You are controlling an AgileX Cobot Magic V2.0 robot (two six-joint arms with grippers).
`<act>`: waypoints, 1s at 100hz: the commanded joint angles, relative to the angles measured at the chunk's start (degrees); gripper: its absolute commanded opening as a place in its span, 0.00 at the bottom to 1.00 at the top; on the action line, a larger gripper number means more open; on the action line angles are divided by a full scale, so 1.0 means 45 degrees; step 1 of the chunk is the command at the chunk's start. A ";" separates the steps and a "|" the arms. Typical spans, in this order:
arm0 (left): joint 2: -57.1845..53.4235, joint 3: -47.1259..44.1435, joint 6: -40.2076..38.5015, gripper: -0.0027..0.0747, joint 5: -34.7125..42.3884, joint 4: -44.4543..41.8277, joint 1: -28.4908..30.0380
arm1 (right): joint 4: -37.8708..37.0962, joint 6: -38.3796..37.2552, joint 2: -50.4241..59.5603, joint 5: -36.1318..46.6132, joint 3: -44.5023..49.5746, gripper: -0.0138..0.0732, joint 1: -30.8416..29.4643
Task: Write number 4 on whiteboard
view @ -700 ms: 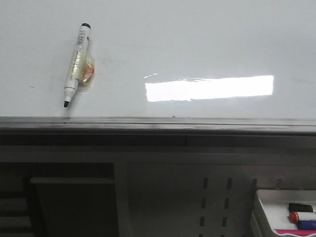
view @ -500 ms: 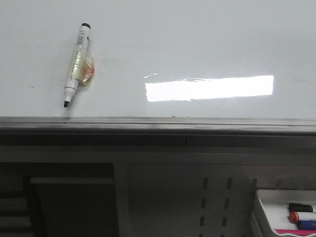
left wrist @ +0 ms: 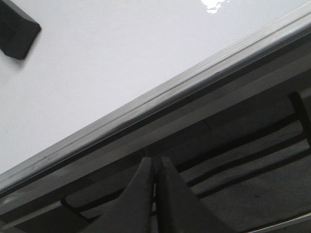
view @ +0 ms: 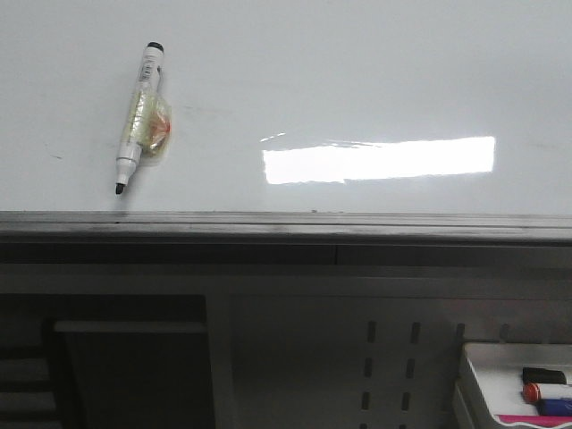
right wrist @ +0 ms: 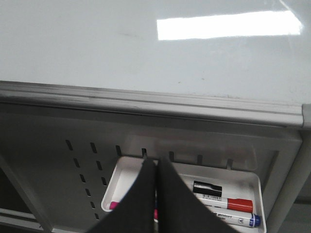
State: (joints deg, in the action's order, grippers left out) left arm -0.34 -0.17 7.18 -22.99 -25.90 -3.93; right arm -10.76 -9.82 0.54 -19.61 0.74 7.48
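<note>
The whiteboard (view: 357, 80) is glossy white with a bright rectangular reflection and a grey metal bottom edge (view: 286, 223). No number 4 shows on it. A white marker (view: 138, 116) with a black tip and a yellowish taped wrap lies against the board at the left, tip down near the edge. My left gripper (left wrist: 154, 162) is shut and empty, below the board's edge (left wrist: 146, 99). My right gripper (right wrist: 156, 165) is shut and empty, below the board (right wrist: 146, 53), in front of a white tray (right wrist: 250, 182). Neither gripper shows in the front view.
The white tray (view: 478, 362) at the lower right holds a black cap (right wrist: 208, 187), a red marker (right wrist: 228, 203), a blue marker (right wrist: 240, 218) and a pink item (right wrist: 112, 206). A slotted grey panel (view: 295, 357) runs under the board. A dark block (left wrist: 15, 30) sits on the board.
</note>
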 commanded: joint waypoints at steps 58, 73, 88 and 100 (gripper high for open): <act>-0.0299 -0.0433 -0.0154 0.01 0.0344 -0.0066 -0.0116 | 0.0032 0.0007 0.0205 0.6279 0.0276 0.08 -0.0006; -0.0299 -0.0433 -0.0154 0.01 0.0589 -0.0609 -0.0116 | 0.0233 0.0007 0.0205 0.5573 0.0276 0.08 -0.0006; -0.0299 -0.0433 -0.0154 0.01 0.2087 -0.1098 -0.0116 | 0.1192 0.0007 0.0205 0.4835 0.0276 0.08 -0.0006; -0.0299 -0.0433 -0.0154 0.01 0.4898 -0.1067 -0.0116 | 0.1668 0.0007 0.0205 0.4459 0.0276 0.08 -0.0006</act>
State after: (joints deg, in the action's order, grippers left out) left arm -0.34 -0.17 7.18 -13.40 -30.03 -3.93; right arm -4.72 -9.82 0.54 -2.44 0.86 7.48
